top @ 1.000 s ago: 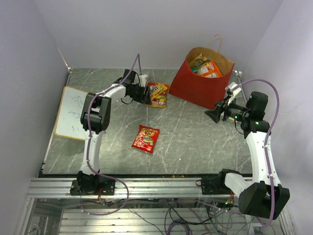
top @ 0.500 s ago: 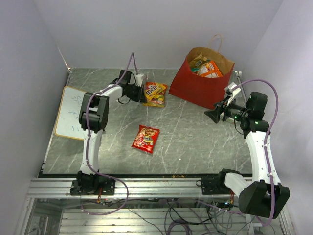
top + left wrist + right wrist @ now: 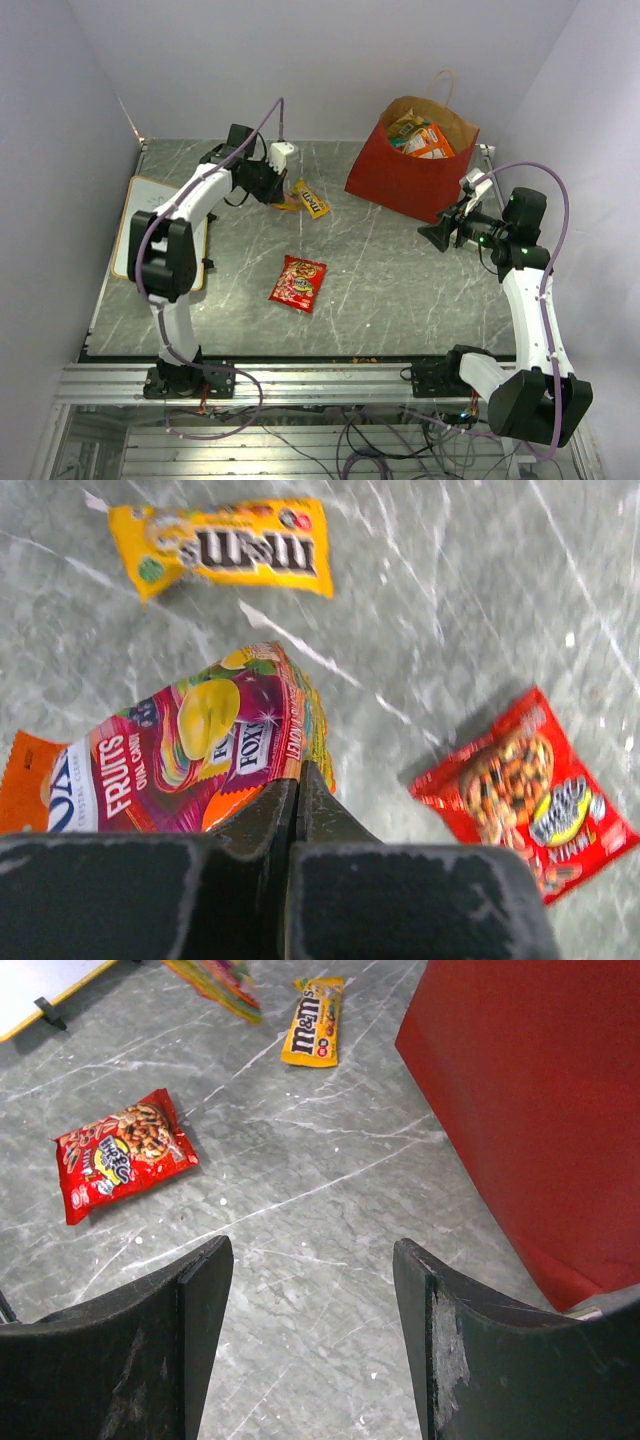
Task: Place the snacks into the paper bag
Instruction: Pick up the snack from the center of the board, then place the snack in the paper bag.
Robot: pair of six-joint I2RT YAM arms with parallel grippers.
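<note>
Two packets lie on the grey worktop (image 3: 400,290) seen from above: a yellow M&M's pack (image 3: 311,204) and a red snack pack (image 3: 298,283), with the red paper carrier bag (image 3: 400,185) far right. Left wrist: the left gripper (image 3: 298,780) jaws pinch a magenta fruit-candy packet (image 3: 190,750). Right wrist: the right gripper (image 3: 312,1260) jaws stand wide and empty.

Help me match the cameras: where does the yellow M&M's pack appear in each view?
Top external: yellow M&M's pack just above centre.
Left wrist: top left.
Right wrist: top centre.
Shared landmark: small red pack, in all three views.
</note>
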